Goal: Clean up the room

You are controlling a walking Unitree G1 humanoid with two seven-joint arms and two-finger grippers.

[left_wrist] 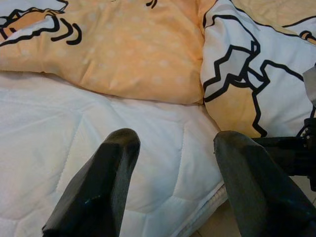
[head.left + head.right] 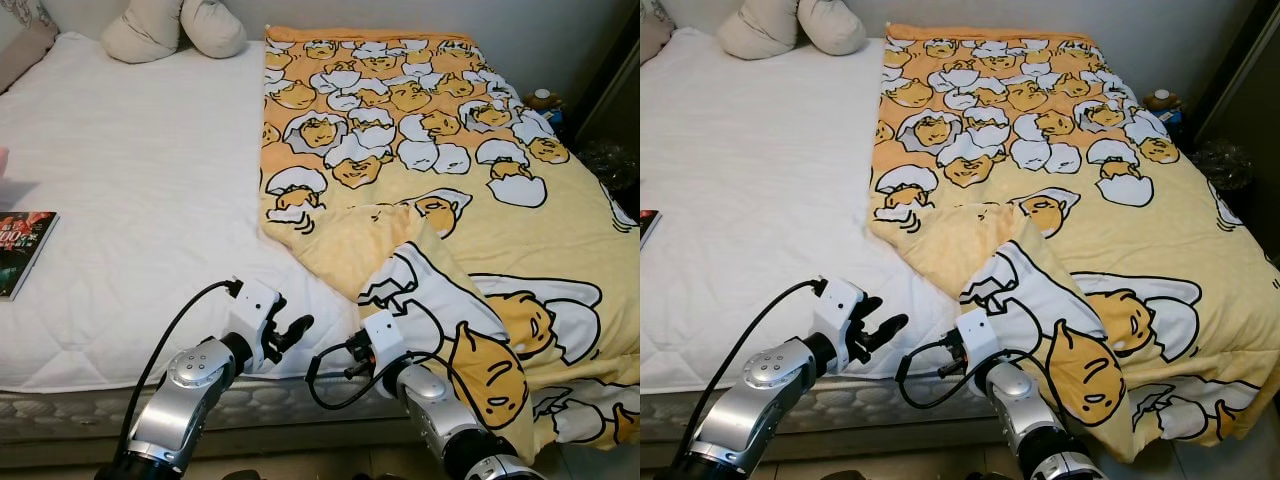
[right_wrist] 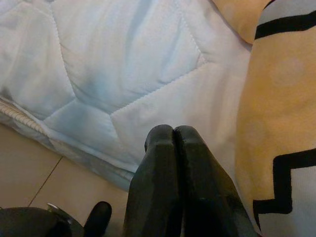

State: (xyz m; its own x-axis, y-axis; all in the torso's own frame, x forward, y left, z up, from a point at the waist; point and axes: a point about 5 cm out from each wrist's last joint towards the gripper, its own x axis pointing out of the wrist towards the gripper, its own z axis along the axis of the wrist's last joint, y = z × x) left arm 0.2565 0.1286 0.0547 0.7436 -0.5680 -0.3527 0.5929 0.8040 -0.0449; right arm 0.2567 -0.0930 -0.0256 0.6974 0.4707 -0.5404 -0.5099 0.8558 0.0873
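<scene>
at the near edge of the bed (image 2: 120, 330), both arms reach forward over the white quilted mattress. left gripper (image 2: 293, 333) hovers well above the mattress edge, fingers (image 1: 106, 182) spread apart with nothing between them, pointing toward the folded-back corner of the blanket (image 2: 440, 200). right gripper (image 3: 174, 140) sits just beside the blanket's near flap, over the mattress edge; its two black fingers are pressed together with nothing between them, and in the right wrist view the yellow fabric lies right next to them, contact unclear.

blanket: yellow-orange with a cartoon egg print, covers the right half of the bed from far edge to near edge and hangs over the near right side. its near left corner is turned over, showing the plain dotted yellow underside, with a bunched white-and-yellow fold beside the right wrist.

left half of the bed is bare white mattress cover. two beige pillows (image 2: 170, 28) at the far end. book (image 2: 22, 250) with a dark cover lies flat at the left edge. small cluttered nightstand (image 2: 545, 105) at far right beside the bed. tan floor shows under the mattress edge.
</scene>
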